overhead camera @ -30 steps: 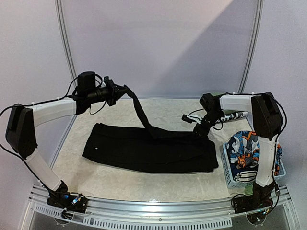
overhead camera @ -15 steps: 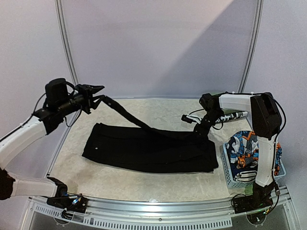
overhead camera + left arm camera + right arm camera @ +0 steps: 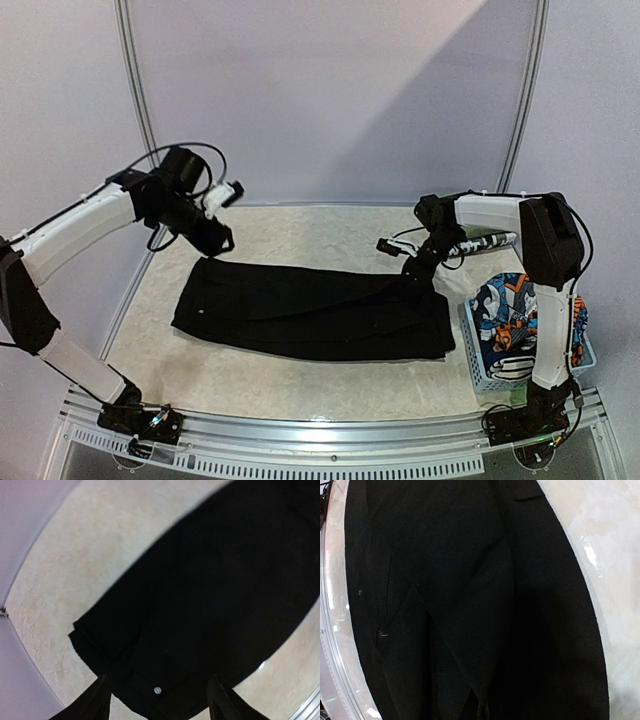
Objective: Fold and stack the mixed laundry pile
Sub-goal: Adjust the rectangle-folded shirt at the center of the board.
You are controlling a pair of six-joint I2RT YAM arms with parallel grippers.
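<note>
A: Where is the black garment point(image 3: 310, 315)?
B: Flat on the table point(image 3: 330, 225), lengthwise left to right. The left gripper point(image 3: 222, 238), spread, hovers by its left end; the right gripper point(image 3: 408, 268) pinches its right end.

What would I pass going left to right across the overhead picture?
left gripper → black garment → right gripper → basket with a cartoon-print cloth in it. The striped cloth at the back overlaps the basket sideways, so it is left out.
</note>
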